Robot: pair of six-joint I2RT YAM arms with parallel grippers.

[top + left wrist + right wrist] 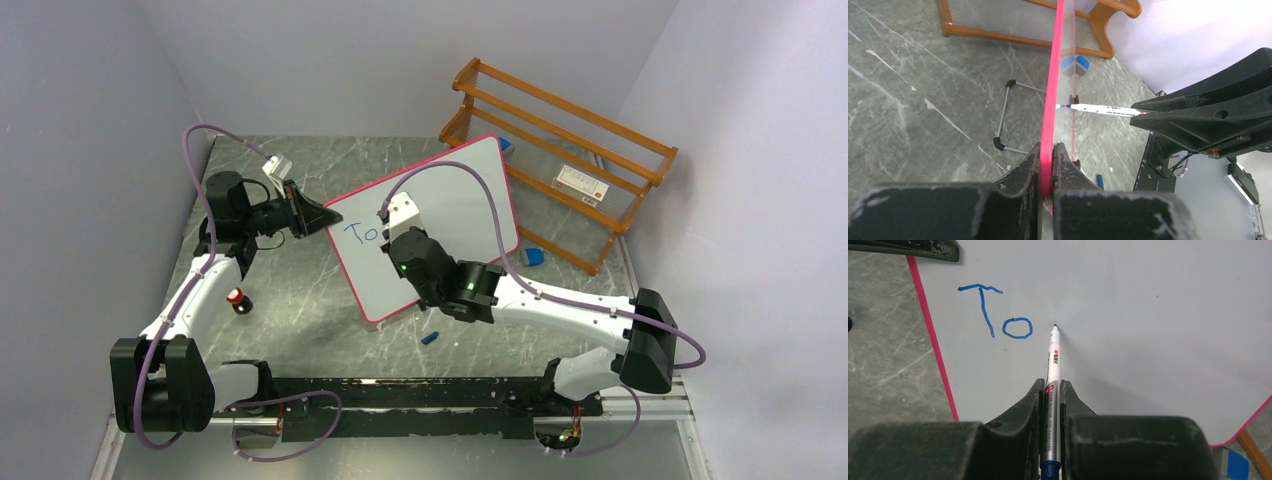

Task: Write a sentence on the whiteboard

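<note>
The whiteboard (465, 195) stands tilted on the table, white with a pink-red rim (1052, 90). My left gripper (322, 218) is shut on its left edge, the rim pinched between both fingers (1046, 148). Of the sentence, only the blue letters "To" (995, 315) show near the board's top left corner (362, 233). My right gripper (1050, 383) is shut on a white marker (1053, 360). The marker's blue tip touches the board (1158, 315) just right of the "o". The left wrist view shows the marker (1098, 109) meeting the board's face.
An orange wooden rack (560, 150) stands behind the board at the back right. A blue block (533, 257) lies right of the board and a blue cap (430, 338) lies in front of it. A small red-topped object (237, 300) sits by the left arm.
</note>
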